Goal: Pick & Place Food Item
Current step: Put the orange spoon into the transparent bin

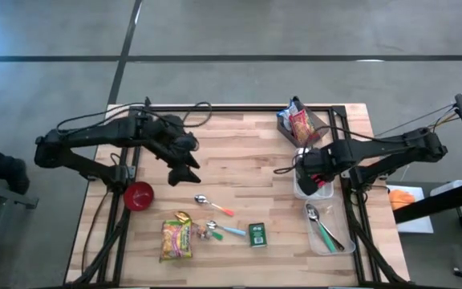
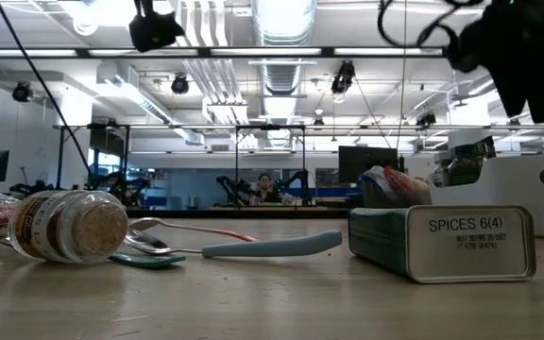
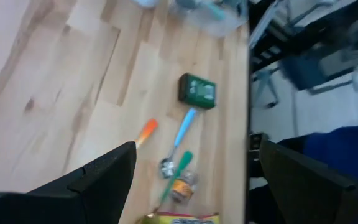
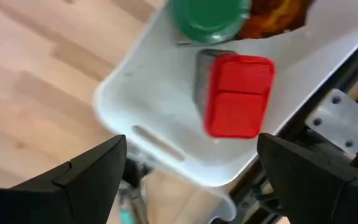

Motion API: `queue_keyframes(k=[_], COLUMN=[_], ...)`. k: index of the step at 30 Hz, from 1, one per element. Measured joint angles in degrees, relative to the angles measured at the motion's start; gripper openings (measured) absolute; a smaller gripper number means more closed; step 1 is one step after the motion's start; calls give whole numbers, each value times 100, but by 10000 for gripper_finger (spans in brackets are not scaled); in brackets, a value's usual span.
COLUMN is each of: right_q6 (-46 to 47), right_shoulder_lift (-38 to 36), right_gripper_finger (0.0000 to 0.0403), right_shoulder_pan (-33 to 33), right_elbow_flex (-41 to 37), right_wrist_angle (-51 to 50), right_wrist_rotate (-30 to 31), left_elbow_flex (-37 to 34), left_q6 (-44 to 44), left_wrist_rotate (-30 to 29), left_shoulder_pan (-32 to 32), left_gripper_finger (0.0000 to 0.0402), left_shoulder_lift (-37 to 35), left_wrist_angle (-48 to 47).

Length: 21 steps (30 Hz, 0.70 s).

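Evidently a release is the step in hand: the right gripper hangs over the white bin at about three o'clock on the table, its fingers spread wide with nothing between them, and a red-capped container lies on the bin's floor right below, clear of both fingers. I judge this to be the food item just set down. Beside it in the same bin sit a green-lidded jar and something orange and crinkled that is too blurred to name.

Next, as I read it, the right arm needs a straight lift out of the bin without clipping its wall, and then a fresh pick from the loose group toward six o'clock: a noodle packet, a small spice bottle, a green tin labelled as spices, and three spoons, with blue, orange and green handles.

The left gripper hovers near the table's centre, toward nine o'clock, jaws apart and empty, looking down on that same group. A red bowl sits near eight o'clock; what it holds I cannot tell.

Two more containers stand on the right side: a clear tray around four o'clock holding metal utensils, and a bin near one o'clock holding snack packets.
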Motion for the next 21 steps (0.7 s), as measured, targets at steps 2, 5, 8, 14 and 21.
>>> queue_keyframes(k=[2, 5, 8, 14, 21], right_q6=[157, 391, 597, 1012, 1606], right_shoulder_lift=[4, 4, 4, 4, 13], right_gripper_finger=[359, 359, 359, 359, 359], right_shoulder_pan=[252, 638, 972, 1546, 2151], right_elbow_flex=[198, 487, 775, 1187, 1232], right_wrist_angle=[1, 4, 6, 17, 80], right_wrist_rotate=[141, 455, 781, 1351, 1521], left_elbow_flex=[0, 0, 0, 0, -2], left_q6=[350, 1009, 1700, 2535, 3168], left_wrist_rotate=[-216, -752, -1167, -1222, -1225], left_shoulder_pan=[-88, -267, -441, -606, -636], left_gripper_finger=[341, 341, 341, 341, 341], left_shoulder_lift=[210, 569, 1019, 1994, 2873], left_wrist_angle=[4, 28, 26, 28, 32])
